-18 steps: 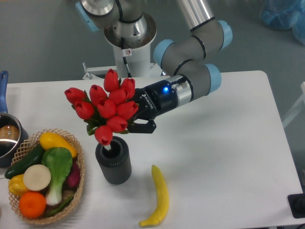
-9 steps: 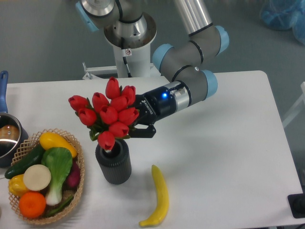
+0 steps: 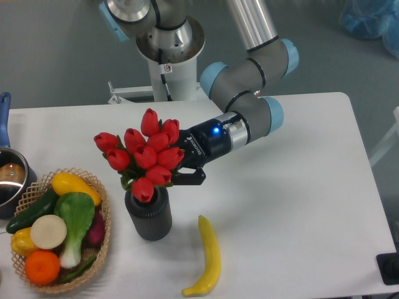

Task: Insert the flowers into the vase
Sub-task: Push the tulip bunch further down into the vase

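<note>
My tool (image 3: pixel 181 169) was clenched on the flowers (image 3: pixel 145 157), gripping the bunch from its 3 o'clock side just under the red buds, with my dark fingers (image 3: pixel 192 177) half hidden behind the blooms. The flowers stood directly over the vase (image 3: pixel 149 215), tilted a little toward 10 o'clock, and the lowest bud sat right at the vase's rim, covering most of the opening; the stems were hidden, so I could not tell how far they reached inside. The vase stood upright on the white bench (image 3: pixel 293 205), somewhat toward 7 o'clock from the middle. My wrist, with its blue light lit, ran up toward 2 o'clock from the bunch, to the grey and blue joints of my arm (image 3: pixel 249 75). A yellow banana (image 3: pixel 208 256) lay on the bench at 4 o'clock from the vase, near it but not touching. At 9 o'clock from the vase sat a woven basket (image 3: pixel 103 232) holding a cucumber, an orange, a leafy green and other produce, just beside the vase. Farther toward 9 o'clock, at the edge of view, stood a pot (image 3: pixel 9 179) with a blue handle.
</note>
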Tool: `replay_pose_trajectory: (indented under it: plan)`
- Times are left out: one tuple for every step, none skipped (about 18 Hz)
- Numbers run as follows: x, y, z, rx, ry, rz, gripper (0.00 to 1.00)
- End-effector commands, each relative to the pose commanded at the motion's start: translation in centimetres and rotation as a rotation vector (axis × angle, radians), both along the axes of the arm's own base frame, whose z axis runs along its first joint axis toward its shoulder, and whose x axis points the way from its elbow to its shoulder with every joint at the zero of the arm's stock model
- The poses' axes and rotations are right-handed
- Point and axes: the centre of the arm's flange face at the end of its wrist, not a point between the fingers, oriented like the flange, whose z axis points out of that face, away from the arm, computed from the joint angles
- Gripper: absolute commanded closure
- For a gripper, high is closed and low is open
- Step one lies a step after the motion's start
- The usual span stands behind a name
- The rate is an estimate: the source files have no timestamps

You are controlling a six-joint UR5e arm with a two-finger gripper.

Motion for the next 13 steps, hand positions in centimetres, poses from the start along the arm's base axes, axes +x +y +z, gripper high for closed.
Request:
replay_pose_trajectory:
  plan:
    - [0.1,-0.1,-0.3,-0.004,-0.004,0.002,0.63]
    - [0.1,-0.1,-0.6,-0.006,-0.004,0.003,0.63]
    - [0.2,-0.1,-0.8,-0.003,0.001,0.005,0.63]
    - [0.3,-0.2,-1.1,0.002,0.01,0.009,0.62]
    - [0.4,-0.2,-1.2,0.004,0.012,0.01,0.62]
    - [0.3,-0.2,-1.3,0.002,0.01,0.01,0.62]
    - [0.2,-0.2,-1.5,0.001,0.008,0.012,0.63]
    - [0.2,-0.2,-1.6,0.001,0.008,0.012,0.63]
    - [0.1,-0.2,-2.0,-0.003,0.004,0.013,0.62]
    - [0.1,-0.1,-2.2,-0.002,0.006,0.014,0.62]
    - [0.1,-0.1,-2.4,0.001,0.013,0.017,0.62]
    - [0.0,-0.1,-2.8,0.001,0.014,0.019,0.62]
    - [0.0,-0.1,-3.1,0.001,0.014,0.02,0.62]
